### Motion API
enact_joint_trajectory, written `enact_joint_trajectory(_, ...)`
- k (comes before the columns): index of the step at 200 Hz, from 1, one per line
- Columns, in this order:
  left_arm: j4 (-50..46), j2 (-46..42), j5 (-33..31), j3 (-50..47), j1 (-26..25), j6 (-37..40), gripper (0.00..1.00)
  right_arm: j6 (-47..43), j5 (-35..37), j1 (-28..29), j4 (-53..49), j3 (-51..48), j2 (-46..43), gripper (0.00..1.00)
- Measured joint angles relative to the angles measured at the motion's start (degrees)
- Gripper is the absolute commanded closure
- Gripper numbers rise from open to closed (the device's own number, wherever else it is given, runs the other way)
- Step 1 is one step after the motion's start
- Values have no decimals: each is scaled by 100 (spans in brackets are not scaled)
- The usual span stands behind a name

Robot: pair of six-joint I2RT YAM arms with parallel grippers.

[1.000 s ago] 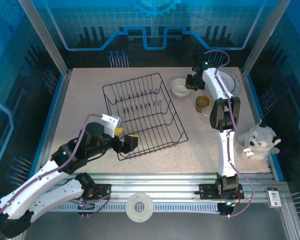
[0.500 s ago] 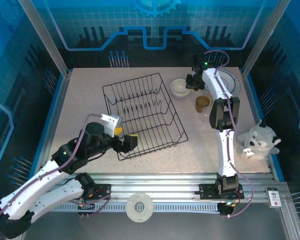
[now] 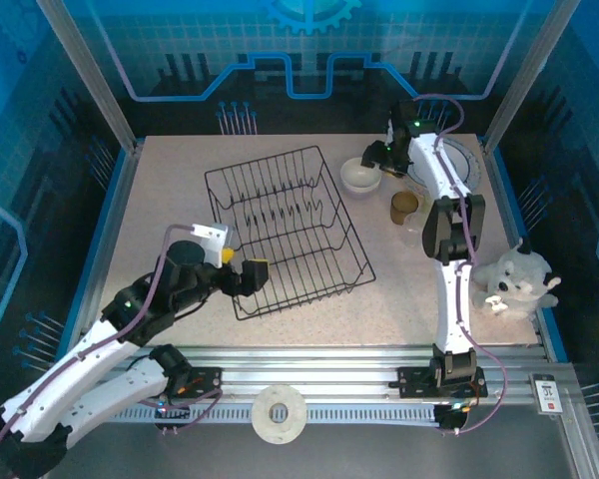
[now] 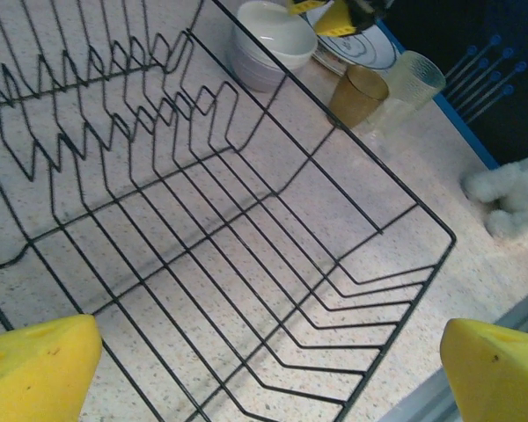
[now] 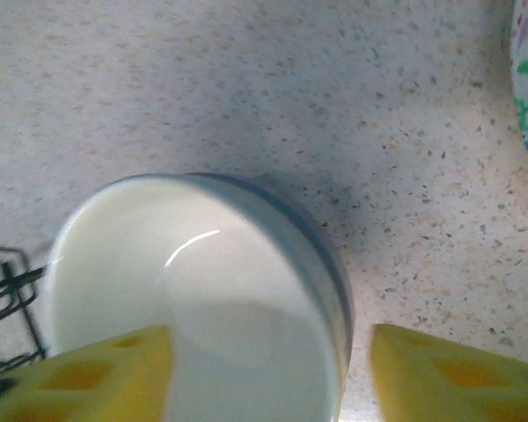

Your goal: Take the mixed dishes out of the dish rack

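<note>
Plainly, the bench carries everything. The dish rack takes its centre, long axis running from 11 to 5 o'clock in the top view, and no dish shows among its prongs. The unloaded pieces lie off its far right corner, toward 2 o'clock. The stacked plates are furthest out and the cream bowl sits just beside the rack. The brown cup is at 4 o'clock from the bowl, with the translucent cup next to it.

The right end effector hangs over the bowl with fingers spread — one above the bowl's inside, the other outside its rim, gripping nothing. It is by far the nearer arm. The left end effector sits wide open and empty at the rack's near corner, around 7 o'clock.

I judge the unloading nearly finished, so the next move is a straight lift. In the right wrist view, rack wire lies at 9 o'clock and a plate edge at 2 o'clock — sideways room is thin.
</note>
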Motion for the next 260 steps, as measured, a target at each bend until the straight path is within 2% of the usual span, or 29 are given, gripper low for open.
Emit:
enact_joint_trajectory(13, -48, 2, -37, 35, 122, -11, 1, -24, -72, 0, 68, -70, -334, 15)
enact_joint_trajectory(25, -107, 0, -46, 96, 256, -46, 1, -28, -153, 0, 199, -225, -726, 2)
enact_joint_trajectory(29, -125, 2, -57, 118, 302, -59, 1, 13, -173, 0, 219, -282, -879, 0)
enact_joint_trajectory(56, -190, 11, -251, 291, 557, -105, 1, -9, -256, 0, 835, -1567, -2345, 0)
enact_joint_trajectory(90, -164, -13, -1049, 151, 715, -103, 1, -15, -210, -39, 1766, -4172, -4754, 0)
enact_joint_trajectory(110, 146, -144, -1626, -356, 780, -90, 1, -37, 11, -203, 2223, -5525, -6035, 0)
enact_joint_trajectory(137, 664, -251, -2356, -1193, 787, -52, 1, -221, 219, -516, 3161, -7834, -7893, 0)
enact_joint_trajectory(162, 1298, -92, -2949, -1792, 791, 175, 1, -420, 332, -822, 4227, -9742, -9134, 0)
enact_joint_trajectory(183, 2022, 210, -3458, -2159, 798, 568, 1, -645, 511, -898, 5034, -10734, -9414, 0)
enact_joint_trajectory(205, 2911, 654, -3799, -2448, 992, 1126, 1, -922, 636, -901, 5936, -11180, -8907, 0)
enact_joint_trajectory(260, 5333, 1829, -3257, -2975, 2247, 1622, 1, -1469, 765, -938, 8338, -11735, -7149, 0)
